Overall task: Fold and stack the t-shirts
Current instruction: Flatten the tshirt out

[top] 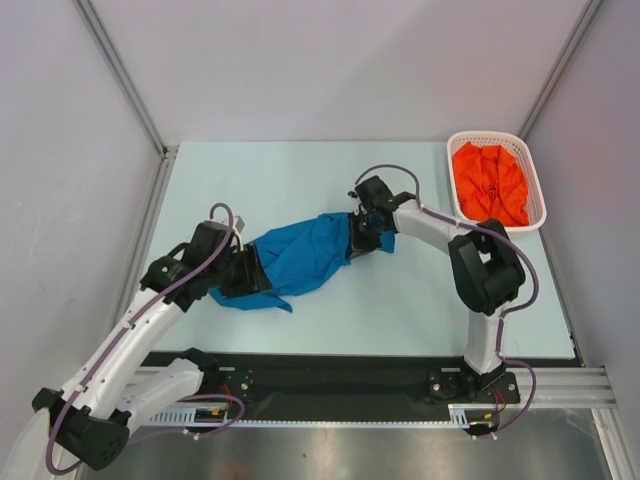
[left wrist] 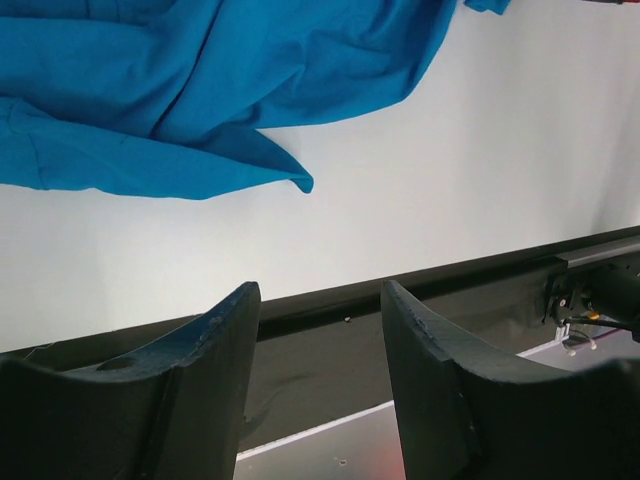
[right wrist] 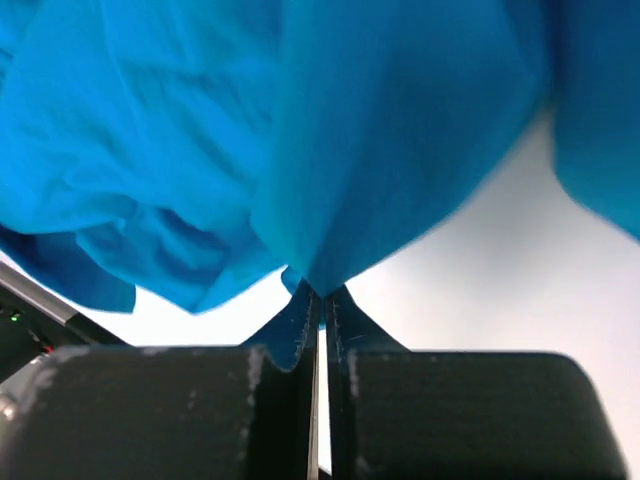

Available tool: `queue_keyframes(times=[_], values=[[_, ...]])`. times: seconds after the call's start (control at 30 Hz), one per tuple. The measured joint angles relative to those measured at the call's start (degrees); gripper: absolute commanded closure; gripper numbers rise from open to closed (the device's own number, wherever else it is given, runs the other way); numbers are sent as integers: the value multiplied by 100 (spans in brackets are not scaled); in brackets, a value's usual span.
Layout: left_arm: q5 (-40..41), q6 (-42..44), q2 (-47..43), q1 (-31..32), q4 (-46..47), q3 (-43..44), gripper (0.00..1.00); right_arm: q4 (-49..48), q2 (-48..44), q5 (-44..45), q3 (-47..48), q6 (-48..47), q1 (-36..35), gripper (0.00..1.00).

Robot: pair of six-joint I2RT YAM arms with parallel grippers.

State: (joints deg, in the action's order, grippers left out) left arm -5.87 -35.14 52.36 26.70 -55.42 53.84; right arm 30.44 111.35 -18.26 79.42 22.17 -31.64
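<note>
Top external view: blue shirt (top: 305, 255) lies on the tabletop (top: 300, 180), left of the basket (top: 537, 185) holding the orange shirt (top: 488, 182). Right hand (right wrist: 322, 300) pinches the blue shirt; left hand (left wrist: 320, 290) sits open beside it.

We find no text, label, brand, number or sign that can be read in any of the three views.
</note>
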Motion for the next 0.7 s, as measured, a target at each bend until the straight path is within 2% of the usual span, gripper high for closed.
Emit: queue_keyframes(times=[0.13, 0.37, 0.4, 0.43, 0.47, 0.5, 0.57, 0.7], values=[[-15, 2, -74, 0, 9, -94, 42, 879, -529, 286, 175, -20, -11, 100], [-15, 31, -74, 0, 83, -225, 41, 2612, -2214, 444, 393, 205, -234, 98], [-9, 57, -74, 0, 81, -227, 41, 2756, -2378, 442, 372, 269, -339, 92], [-7, 68, -74, 0, 81, -229, 40, 2828, -2468, 435, 350, 304, -428, 78], [11, 70, -74, 0, 81, -229, 40, 2846, -2507, 424, 310, 382, -529, 58], [15, 79, -81, 0, 79, -229, 40, 2809, -2465, 389, 297, 455, -610, 52], [31, 111, -103, 0, 76, -234, 40, 2623, -2107, 343, 352, 422, -651, 49], [70, 133, -129, 0, 72, -238, 40, 2293, -686, 643, 1023, 247, -407, 47]])
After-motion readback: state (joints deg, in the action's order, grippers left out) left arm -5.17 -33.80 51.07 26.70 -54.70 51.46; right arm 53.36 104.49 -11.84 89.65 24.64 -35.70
